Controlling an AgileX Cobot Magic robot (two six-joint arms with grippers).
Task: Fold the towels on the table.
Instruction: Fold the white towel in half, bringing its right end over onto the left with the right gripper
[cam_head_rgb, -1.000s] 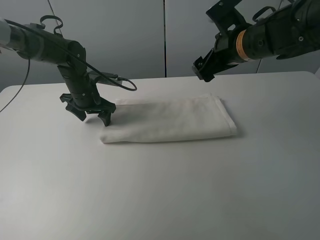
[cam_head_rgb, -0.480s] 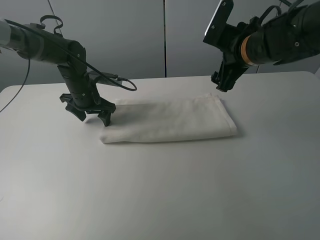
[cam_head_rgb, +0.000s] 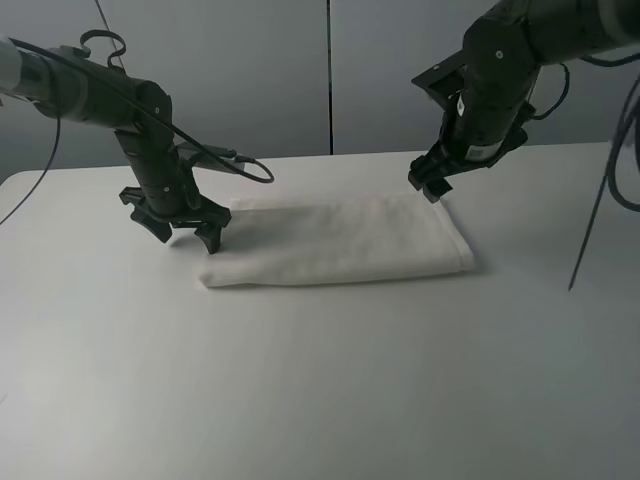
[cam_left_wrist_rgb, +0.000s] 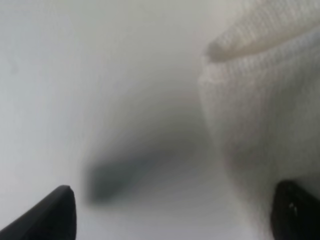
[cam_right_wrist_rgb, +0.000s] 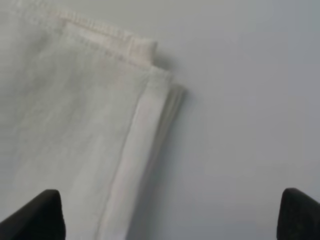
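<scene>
The towel (cam_head_rgb: 340, 240) lay folded in a strip, left hand (cam_head_rgb: 190, 235) and right hand (cam_head_rgb: 430, 188) wide and empty; one fold probably remained.

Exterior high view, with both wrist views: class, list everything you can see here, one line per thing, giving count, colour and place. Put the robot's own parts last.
towel: one, off-white, folded into a long strip, on the table's back half
table: one, white, fills the lower part of the view
wall panels: at least two, grey, behind the table
cables: at least two, black, one by each arm
left end effector: one, black, open, at the towel's left end
right end effector: one, black, open, over the towel's far right corner
</scene>
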